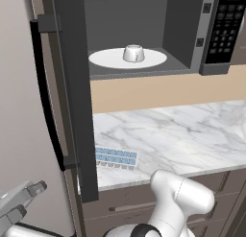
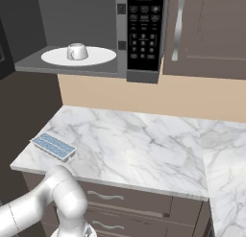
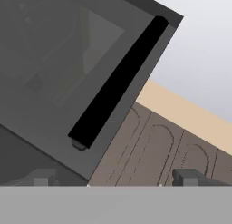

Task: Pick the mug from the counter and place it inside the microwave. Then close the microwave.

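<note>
The small white mug (image 1: 133, 53) (image 2: 77, 52) stands on the round white plate (image 1: 105, 58) (image 2: 101, 55) inside the microwave (image 1: 192, 29) (image 2: 122, 34). The microwave's dark door (image 1: 72, 87) (image 3: 54, 73) hangs wide open, its black handle (image 1: 45, 97) (image 3: 118, 78) on the outer side. My gripper (image 1: 30, 200) (image 3: 115, 178) is low at the left, outside the door and below the handle, far from the mug. It is open, with nothing between its fingers. The hand view looks at the door's outer face and handle.
The marble counter (image 1: 182, 130) (image 2: 144, 140) carries a blue-celled ice cube tray (image 1: 116, 158) (image 2: 54, 146) near its front left edge. The black keypad (image 1: 228, 29) (image 2: 143, 34) is right of the cavity. A brown wall cabinet (image 2: 206, 29) hangs further right. Dark drawers (image 2: 134, 197) run below the counter.
</note>
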You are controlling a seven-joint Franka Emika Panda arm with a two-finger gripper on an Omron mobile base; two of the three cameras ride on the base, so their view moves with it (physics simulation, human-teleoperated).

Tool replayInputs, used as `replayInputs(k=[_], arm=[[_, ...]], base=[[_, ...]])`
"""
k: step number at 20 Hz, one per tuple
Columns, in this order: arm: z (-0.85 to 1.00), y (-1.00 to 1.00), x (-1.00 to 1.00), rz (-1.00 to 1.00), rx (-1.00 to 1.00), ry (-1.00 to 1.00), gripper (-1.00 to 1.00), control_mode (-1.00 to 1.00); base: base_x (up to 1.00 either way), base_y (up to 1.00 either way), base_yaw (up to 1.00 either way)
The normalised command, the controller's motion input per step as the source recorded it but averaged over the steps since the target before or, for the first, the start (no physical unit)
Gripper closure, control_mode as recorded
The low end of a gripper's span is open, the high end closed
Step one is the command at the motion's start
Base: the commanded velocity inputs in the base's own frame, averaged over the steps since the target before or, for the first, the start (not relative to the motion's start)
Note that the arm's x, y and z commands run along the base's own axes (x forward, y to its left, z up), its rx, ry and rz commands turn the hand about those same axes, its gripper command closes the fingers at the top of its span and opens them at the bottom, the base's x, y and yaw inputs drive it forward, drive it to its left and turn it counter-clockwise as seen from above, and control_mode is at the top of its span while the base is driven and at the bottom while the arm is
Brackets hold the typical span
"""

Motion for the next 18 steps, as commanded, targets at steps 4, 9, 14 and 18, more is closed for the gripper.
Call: replayInputs(k=[4,9,14,18], arm=[[-0.30,0.25,0.18,-0.05,-0.03,0.05,-1.00,-1.00],[-0.28,0.18,0.41,-0.04,-0.03,0.13,-1.00,-1.00],[-0.20,0.30,0.36,-0.04,-0.03,0.15,-1.00,-1.00],[-0.06,0.21,0.16,-0.02,-0.02,0.13,-1.00,-1.00]], base=[[0.00,0.00,0.00],[0.00,0.00,0.00],[0.00,0.00,0.00],[0.00,0.00,0.00]])
